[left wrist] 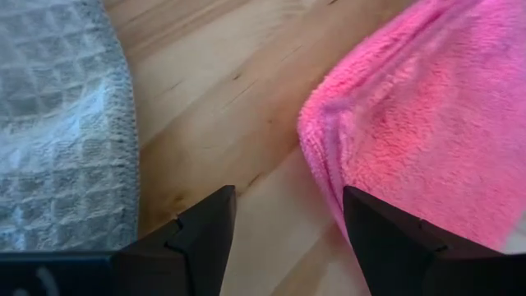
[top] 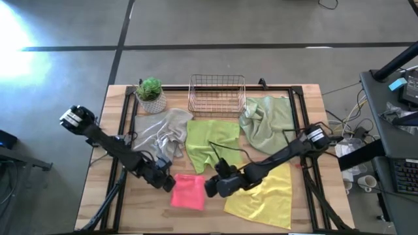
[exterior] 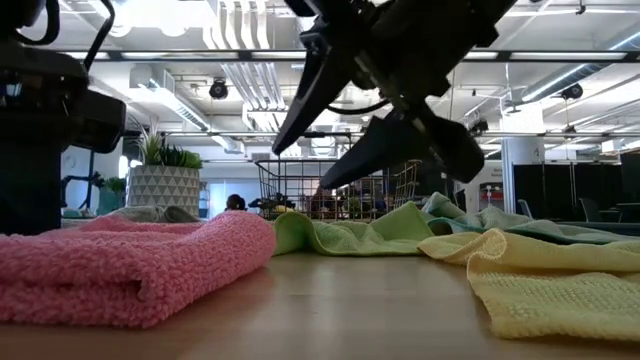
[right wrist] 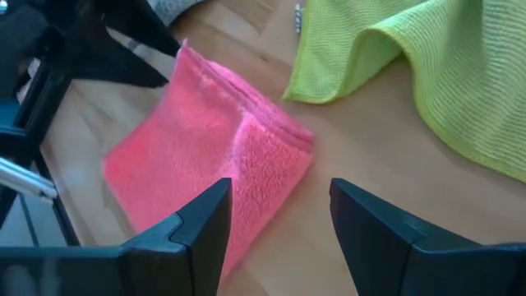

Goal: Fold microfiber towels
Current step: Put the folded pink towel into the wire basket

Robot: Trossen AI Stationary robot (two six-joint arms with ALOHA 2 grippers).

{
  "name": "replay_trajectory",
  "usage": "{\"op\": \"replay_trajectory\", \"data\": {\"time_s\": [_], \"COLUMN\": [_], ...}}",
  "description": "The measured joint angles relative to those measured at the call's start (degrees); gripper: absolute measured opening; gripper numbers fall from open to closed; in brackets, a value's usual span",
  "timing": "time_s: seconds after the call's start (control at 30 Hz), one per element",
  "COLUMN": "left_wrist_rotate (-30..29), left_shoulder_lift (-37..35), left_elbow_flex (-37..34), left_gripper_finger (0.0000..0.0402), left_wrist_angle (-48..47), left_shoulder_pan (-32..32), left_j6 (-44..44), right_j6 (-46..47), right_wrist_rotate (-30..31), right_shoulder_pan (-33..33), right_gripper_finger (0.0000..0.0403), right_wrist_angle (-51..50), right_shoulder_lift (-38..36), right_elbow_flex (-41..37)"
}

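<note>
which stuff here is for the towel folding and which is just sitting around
For the job:
pink towel, already folded
grey towel
lime green towel
pale sage towel
yellow towel

Just lying about:
copper wire basket
potted plant

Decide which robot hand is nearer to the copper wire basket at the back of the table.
The right hand, though only slightly. Both hands sit well in front of the basket, flanking the folded pink towel; the left hand is at its left edge.
</note>
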Motion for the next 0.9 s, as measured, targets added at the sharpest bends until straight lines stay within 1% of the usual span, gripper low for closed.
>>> {"op": "replay_trajectory", "data": {"time_s": [0.17,0.43,0.67,0.8,0.9], "left_wrist_rotate": [-0.5,-0.5,-1.4,-2.1,-2.5], "left_shoulder_lift": [2.1,2.1,2.2,2.7,3.6], "left_elbow_flex": [0.0,0.0,-0.2,-0.4,-0.5], "left_gripper_finger": [0.0211,0.0211,0.0211,0.0211,0.0211], "left_wrist_angle": [1.9,3.5,4.6,7.1,9.0], "left_shoulder_pan": [0.0,0.0,0.1,0.2,0.3], "left_j6": [0.0,0.0,-0.1,-0.2,-0.2], "right_j6": [1.0,2.7,2.1,2.1,2.0], "right_wrist_rotate": [-1.1,-3.2,-3.0,-3.2,-5.9], "right_shoulder_pan": [-0.8,-1.2,-2.4,-3.1,-3.4], "right_gripper_finger": [0.0196,0.0196,0.0196,0.0196,0.0196], "right_wrist_angle": [5.1,11.7,10.9,11.3,12.1], "right_shoulder_lift": [2.7,7.1,7.5,7.7,8.6], "right_elbow_flex": [0.0,0.1,0.1,0.1,0.1]}}
